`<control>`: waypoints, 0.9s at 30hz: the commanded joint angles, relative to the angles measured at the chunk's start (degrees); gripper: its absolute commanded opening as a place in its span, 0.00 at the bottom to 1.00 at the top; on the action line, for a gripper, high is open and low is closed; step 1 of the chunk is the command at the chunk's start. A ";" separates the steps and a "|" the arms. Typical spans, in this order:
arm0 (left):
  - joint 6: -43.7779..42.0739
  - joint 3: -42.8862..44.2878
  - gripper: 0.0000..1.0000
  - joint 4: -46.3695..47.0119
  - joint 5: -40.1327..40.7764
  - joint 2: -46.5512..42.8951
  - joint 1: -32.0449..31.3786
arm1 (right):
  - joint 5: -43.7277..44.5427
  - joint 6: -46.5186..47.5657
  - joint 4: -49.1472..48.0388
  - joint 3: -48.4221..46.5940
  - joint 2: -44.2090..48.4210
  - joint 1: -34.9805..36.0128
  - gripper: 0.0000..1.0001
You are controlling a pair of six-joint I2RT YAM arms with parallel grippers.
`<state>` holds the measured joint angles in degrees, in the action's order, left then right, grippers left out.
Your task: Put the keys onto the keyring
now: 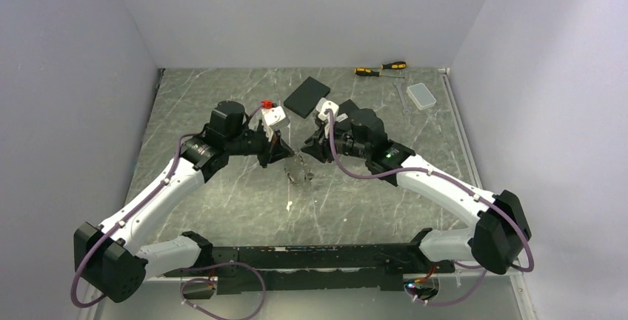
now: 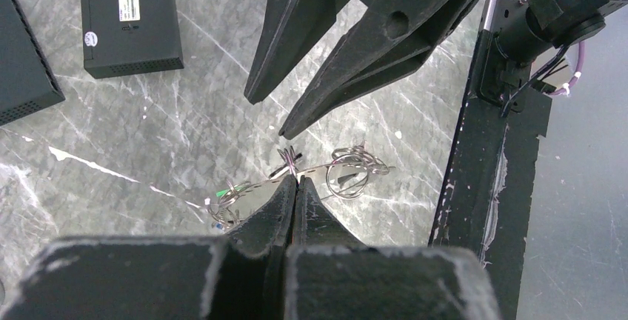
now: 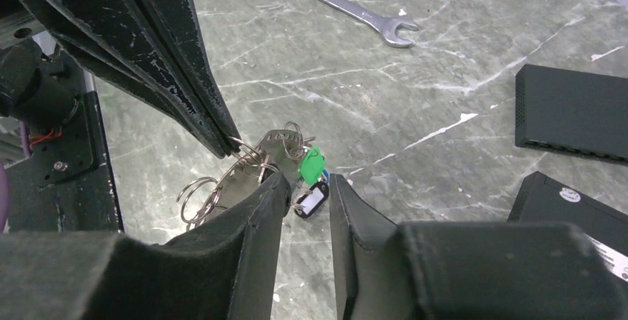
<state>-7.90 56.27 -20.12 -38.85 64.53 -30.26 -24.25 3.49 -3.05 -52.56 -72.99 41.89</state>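
The thin grey metal wire keyring [image 2: 255,185] is held well above the middle of the grey marbled table [image 3: 444,75], between the two arms. A bunch of small silver keys [image 2: 224,207] and several small split rings [image 3: 194,195] dangle from it. I cannot tell whether the bunch clears the surface.

I judge the lot light and hard. The wire looks springy rather than rigid, bare metal will be slick against the pads, and everything on the loop can swing or slide freely. The loop wants a firm pinch on bare wire, away from the clutter. A key is best taken flat across its plastic head, which offers more face and more grip than the blade.

My left gripper [image 2: 296,184] is clamped tight, tips together, with the wire running straight through the pinch. Keys hang to one side of it and split rings to the other.

My right gripper [image 3: 307,179] faces it, nearly tip to tip, with its fingers parted by a modest gap and holding nothing. A green-headed key [image 3: 312,163] and a black-framed white tag [image 3: 311,201] hang right in that gap, just beyond the tips and nearer the left-hand finger in that view. I cannot see contact with either pad.

Further out lie a silver open-ended spanner [image 3: 348,10], flat black boxes [image 3: 570,112] and two yellow-and-black screwdrivers [image 1: 381,68] by the back wall.
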 commanded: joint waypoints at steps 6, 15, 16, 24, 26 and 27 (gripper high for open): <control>-1.26 1.22 0.00 3.57 -2.81 -2.30 -0.26 | -4.10 3.04 -5.94 2.83 7.35 -0.79 0.36; -1.74 0.44 0.00 4.63 -6.69 -3.51 -0.28 | -19.30 6.44 -6.86 3.36 6.20 -1.11 0.38; -1.90 0.44 0.00 4.65 -7.17 -3.62 -0.32 | -19.60 6.30 -7.07 3.26 5.96 -1.11 0.38; -2.62 0.22 0.00 4.67 -9.62 -3.89 -0.32 | -19.61 6.44 -8.30 3.21 6.01 -1.11 0.37; -2.63 0.24 0.00 4.55 -9.45 -3.76 -0.38 | -19.48 6.45 -8.37 3.24 6.37 -1.11 0.36; -2.64 0.20 0.00 4.56 -9.22 -3.72 -0.34 | -19.32 6.37 -8.51 3.31 6.55 -1.11 0.36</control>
<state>-9.43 56.23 -19.14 -45.19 62.35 -30.26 -42.52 8.84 -8.27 -48.29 -67.16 40.95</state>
